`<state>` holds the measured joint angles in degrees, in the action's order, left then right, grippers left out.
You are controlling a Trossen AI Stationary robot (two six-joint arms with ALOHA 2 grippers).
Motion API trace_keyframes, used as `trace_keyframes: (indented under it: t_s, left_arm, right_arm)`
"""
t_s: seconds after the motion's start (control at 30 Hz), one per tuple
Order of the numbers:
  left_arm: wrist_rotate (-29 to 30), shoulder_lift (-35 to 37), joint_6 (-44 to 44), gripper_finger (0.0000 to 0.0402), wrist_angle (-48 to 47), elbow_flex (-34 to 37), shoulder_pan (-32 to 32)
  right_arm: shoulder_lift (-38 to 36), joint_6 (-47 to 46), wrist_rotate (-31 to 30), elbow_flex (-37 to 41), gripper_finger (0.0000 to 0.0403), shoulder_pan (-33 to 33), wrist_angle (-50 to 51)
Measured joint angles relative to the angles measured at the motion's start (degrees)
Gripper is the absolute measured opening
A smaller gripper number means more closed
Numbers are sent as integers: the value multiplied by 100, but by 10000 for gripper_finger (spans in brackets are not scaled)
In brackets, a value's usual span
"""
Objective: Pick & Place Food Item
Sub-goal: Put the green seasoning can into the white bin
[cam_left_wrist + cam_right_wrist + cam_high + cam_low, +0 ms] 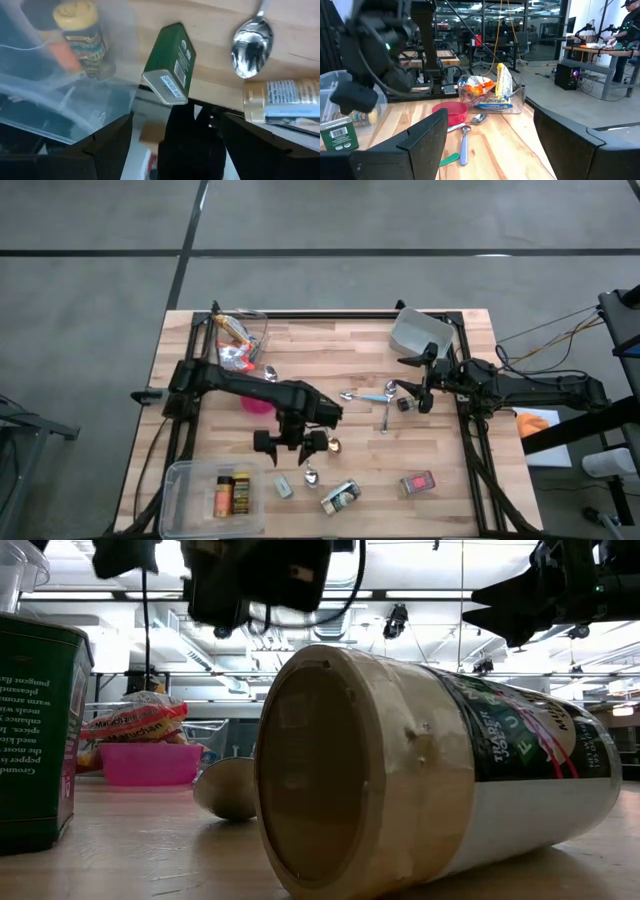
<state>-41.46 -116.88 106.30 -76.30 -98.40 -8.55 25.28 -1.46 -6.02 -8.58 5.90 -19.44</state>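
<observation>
Left gripper (290,444) hovers open, holding nothing, lower centre of overhead frame, above green tin (170,62) standing on table (330,340) beside clear bin (190,490); spoon (251,44) and jar (341,497) close by; right gripper (421,387) open, empty, right of centre near blue-handled spoon (375,396).

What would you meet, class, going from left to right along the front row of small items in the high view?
Clear plastic bin → small green tin → spoon → lying jar → red packet.
</observation>
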Motion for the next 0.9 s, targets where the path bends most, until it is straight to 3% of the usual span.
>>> trace_keyframes:
  t_s: [0.4,0.9]
  left_arm:
    - [-1211,-7,751,301,1972,1394,82]
    - [-1287,26,1352,301,2302,1475,-236]
  right_arm:
    - [-1,-1,0,0,290,1,0]
    - [0,1,0,0,290,1,2]
